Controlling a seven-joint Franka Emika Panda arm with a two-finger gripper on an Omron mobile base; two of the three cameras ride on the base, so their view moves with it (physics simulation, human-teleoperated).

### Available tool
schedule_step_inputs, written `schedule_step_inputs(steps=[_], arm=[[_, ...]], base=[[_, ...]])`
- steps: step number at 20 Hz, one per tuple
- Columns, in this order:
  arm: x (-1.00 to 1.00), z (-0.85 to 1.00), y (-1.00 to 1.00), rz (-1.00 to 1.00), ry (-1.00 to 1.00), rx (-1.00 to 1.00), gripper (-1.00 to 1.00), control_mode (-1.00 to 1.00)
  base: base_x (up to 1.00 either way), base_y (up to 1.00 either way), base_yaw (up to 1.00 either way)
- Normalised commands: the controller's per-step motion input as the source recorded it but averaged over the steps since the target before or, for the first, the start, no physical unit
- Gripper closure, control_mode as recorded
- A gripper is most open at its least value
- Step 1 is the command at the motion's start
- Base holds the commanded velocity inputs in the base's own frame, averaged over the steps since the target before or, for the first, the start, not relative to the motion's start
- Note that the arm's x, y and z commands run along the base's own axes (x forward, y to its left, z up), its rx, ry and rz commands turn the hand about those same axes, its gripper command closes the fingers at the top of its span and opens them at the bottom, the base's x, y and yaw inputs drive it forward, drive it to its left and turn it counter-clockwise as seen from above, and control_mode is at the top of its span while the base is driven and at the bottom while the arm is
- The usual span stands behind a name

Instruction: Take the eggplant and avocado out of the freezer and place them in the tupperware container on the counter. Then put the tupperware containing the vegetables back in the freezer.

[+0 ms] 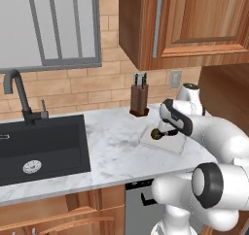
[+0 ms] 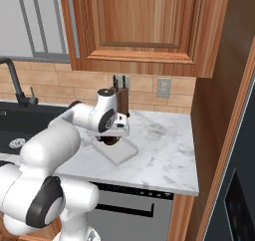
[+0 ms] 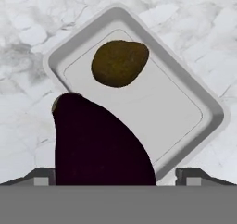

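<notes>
Above the tupperware container (image 3: 210, 114) on the counter (image 1: 114, 146), the gripper (image 3: 118, 174) is seen spread wide, the eggplant (image 3: 99, 142) loose between its tips. The avocado (image 3: 119, 63) lies inside. The light, stiff tray is probably best gripped by its rim.

1. The arm (image 1: 221, 142) is built of glossy white, rounded shells.
2. Dark grey to black rings are seen at the joints, one as a round cap near the base.
3. A black band is carried on the wrist segment.
4. The gripper (image 3: 118, 174) is tipped by two small dark fingers; finer markings cannot be made out.
</notes>
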Motion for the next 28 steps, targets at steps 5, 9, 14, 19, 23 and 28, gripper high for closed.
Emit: schedule_step_inputs(steps=[5,9,14,19,23,28], arm=[[0.01,0.22,-0.04,-0.09,0.02,0.00,-1.00,-1.00],[-0.05,0.03,-0.08,-0.41,0.07,0.01,-1.00,-1.00],[-0.05,0.00,-0.14,-0.42,0.04,0.02,-1.00,-1.00],[-0.13,-0.03,-0.13,-0.25,-0.13,0.13,-1.00,-1.00],[-0.31,0.00,-0.29,-0.28,-0.05,0.11,-1.00,-1.00],[-0.07,-0.17,-0.03,-0.13,-0.05,-0.03,-1.00,-1.00]], base=[[0.00,0.00,0.00],[0.00,0.00,0.00],[0.00,0.00,0.00],[0.00,0.00,0.00],[0.00,0.00,0.00],[0.00,0.00,0.00]])
